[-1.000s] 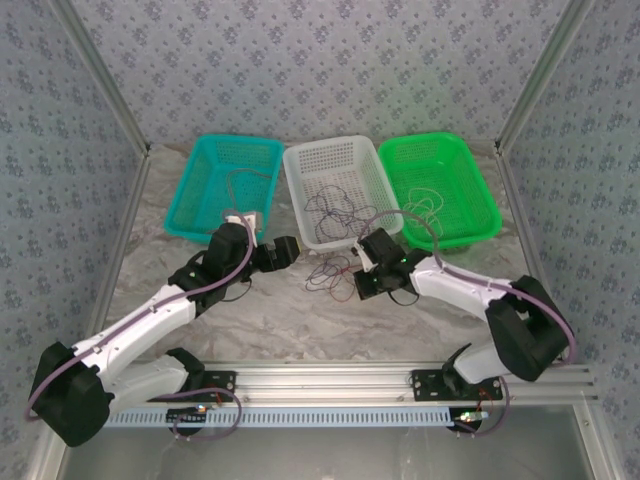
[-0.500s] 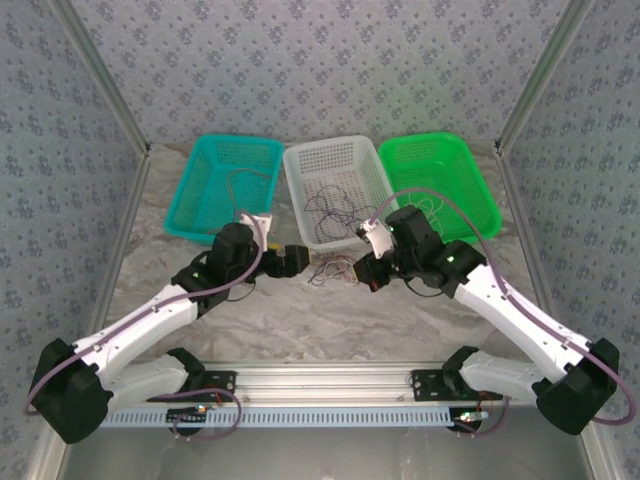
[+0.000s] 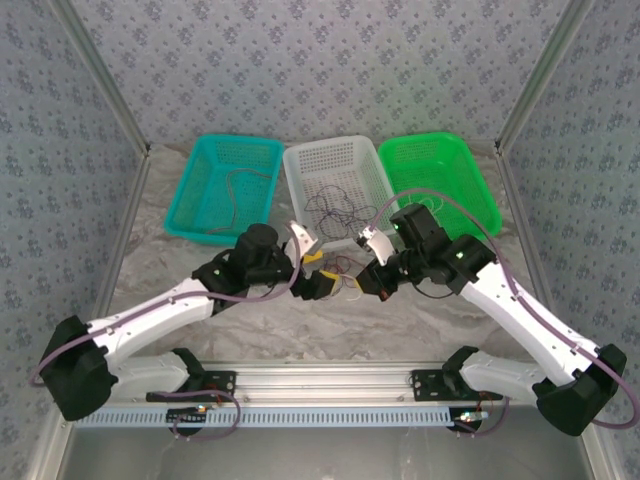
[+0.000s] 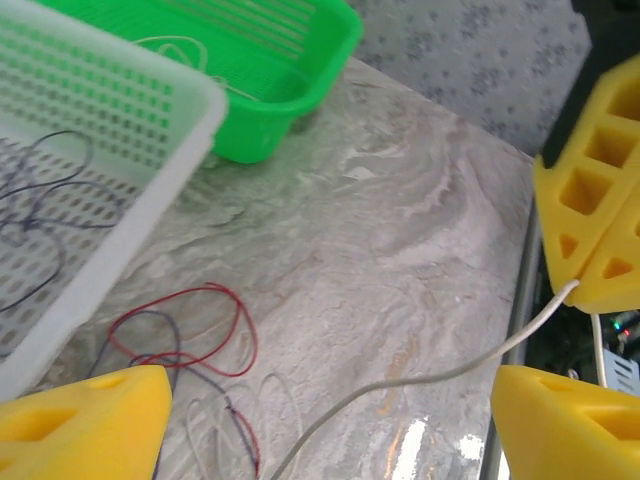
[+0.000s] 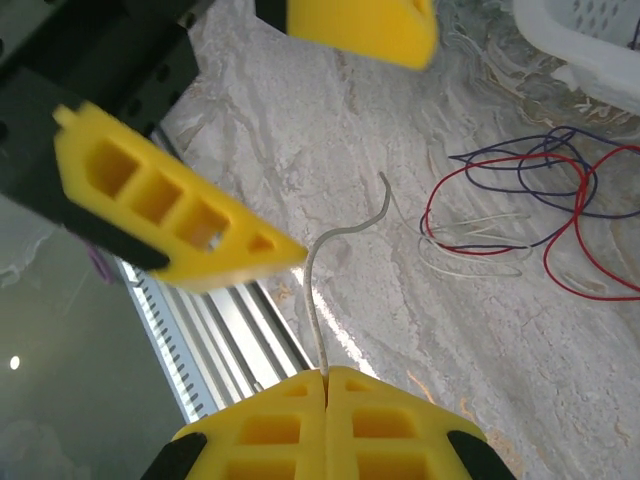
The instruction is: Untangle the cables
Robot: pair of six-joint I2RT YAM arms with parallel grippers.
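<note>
From above, my left gripper (image 3: 322,283) and my right gripper (image 3: 374,280) sit close together near the middle of the table (image 3: 330,335), tips pointing at each other. On the far side stand three baskets in a row: a teal basket (image 3: 200,188) on the left, a white basket (image 3: 296,185) in the middle and a green basket (image 3: 472,192) on the right. Thin cables (image 3: 335,212) curl inside the white basket. A few more strands lie on the table just near of it, between my two grippers. At this size I cannot tell how my jaws stand.

From my left wrist, my two yellow fingers (image 4: 85,420) stand wide apart, so this gripper is open and grips nothing. A pale cable (image 4: 440,377) runs across the gap between them, from low in the frame up to the closed yellow tips of my right gripper at the right. On the marble to the left lies a red cable (image 4: 205,288) in a loose loop, with a dark strand crossing it. Beyond it are the white basket, with dark strands on its floor, and the green one farther off.

From my right wrist, my fingers are pressed together with the pale cable pinched at their tips. It rises from them in a soft curve between the spread fingers of my left gripper. Red, dark and pale loops lie on the table to the right, near the white basket's corner.
</note>
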